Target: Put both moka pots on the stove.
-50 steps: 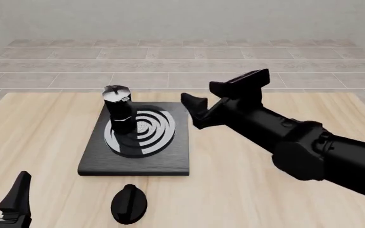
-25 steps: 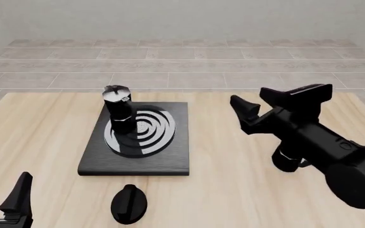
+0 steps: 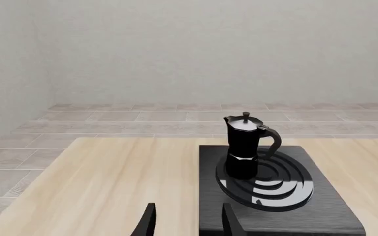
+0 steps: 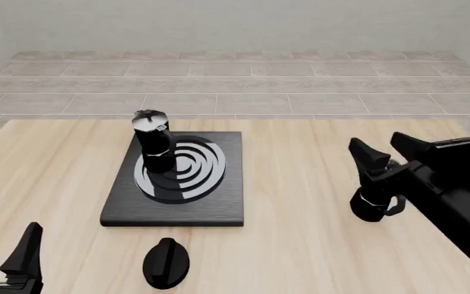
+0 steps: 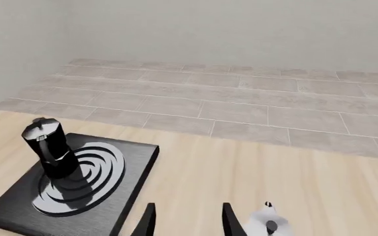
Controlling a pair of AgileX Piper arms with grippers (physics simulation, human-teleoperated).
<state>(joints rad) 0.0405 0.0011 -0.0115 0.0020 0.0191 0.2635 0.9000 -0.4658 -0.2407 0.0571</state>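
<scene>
We found one moka pot (image 4: 153,142) already standing upright on the stove (image 4: 223,196), over the far left part of the silver rings, its handle toward the burner's centre in the left wrist view. The second moka pot (image 4: 371,205) stood on the bare worktop (image 4: 300,184), well to the right of the stove and partly hidden behind the right arm. That was the relation we judged the next move to turn on: the pot lay just below and slightly to the near side of the right gripper (image 4: 390,149), which hung above it with its fingers spread and nothing between them. In the right wrist view only the pot's silver lid and knob (image 5: 267,222) showed, at the frame's edge beside one finger, so the gripper was not yet centred over it. We could not tell which way its handle pointed.

The left gripper (image 4: 7,254) sat low at the near left corner, fingers apart and empty, far from that pot; the right arm was clearly nearer.

The worktop was pale wood, flat, with open space between pot and stove. A black oval knob (image 4: 166,262) lay in front of the stove, out of that path. Beyond the worktop we saw tiled floor and plain wall.
</scene>
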